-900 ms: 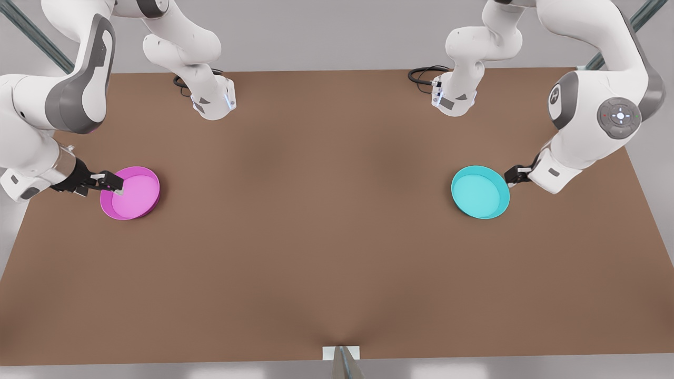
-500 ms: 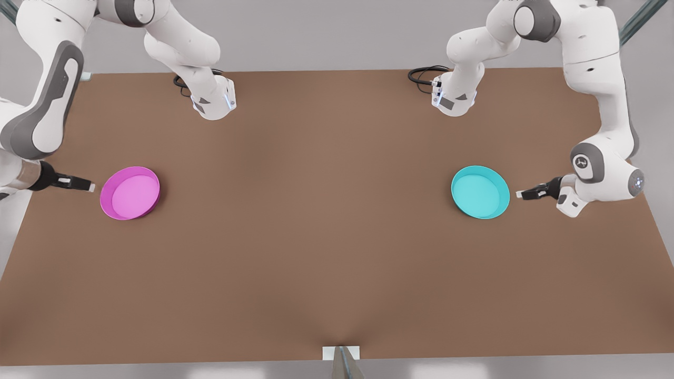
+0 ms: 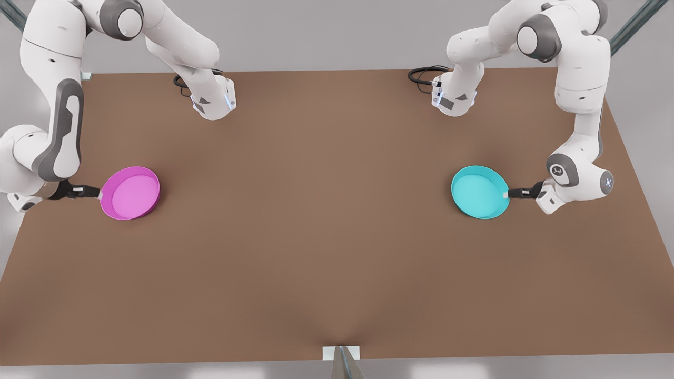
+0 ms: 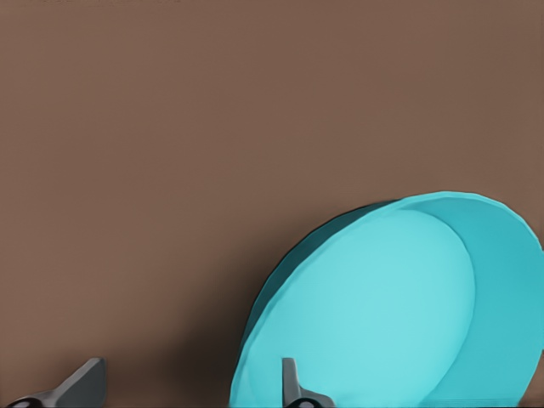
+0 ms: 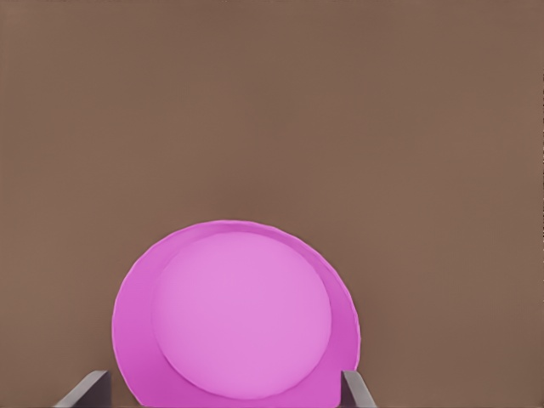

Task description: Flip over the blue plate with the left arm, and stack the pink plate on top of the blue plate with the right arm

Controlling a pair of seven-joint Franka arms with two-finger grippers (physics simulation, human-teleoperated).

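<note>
The blue plate (image 3: 479,192) lies open side up on the brown table (image 3: 326,237) at the front view's right. My left gripper (image 3: 507,194) reaches in level from the outer side, its tip at the rim. In the left wrist view the left gripper (image 4: 187,393) is open, one finger (image 4: 293,389) over the blue plate (image 4: 382,314) and the other outside the rim. The pink plate (image 3: 130,192) lies open side up at the front view's left. My right gripper (image 3: 97,194) is at its outer rim. It (image 5: 221,396) stands wide open around the near edge of the pink plate (image 5: 242,314).
Both arm bases (image 3: 213,102) (image 3: 453,100) stand at the table's far edge with black cables beside them. A small white bracket (image 3: 341,352) sits at the middle of the near edge. Bare brown table lies between the two plates.
Both grippers first drew outward from the plates, then came back low and level to the outer rims. The arms' elbows swung downward. Neither plate has moved.
</note>
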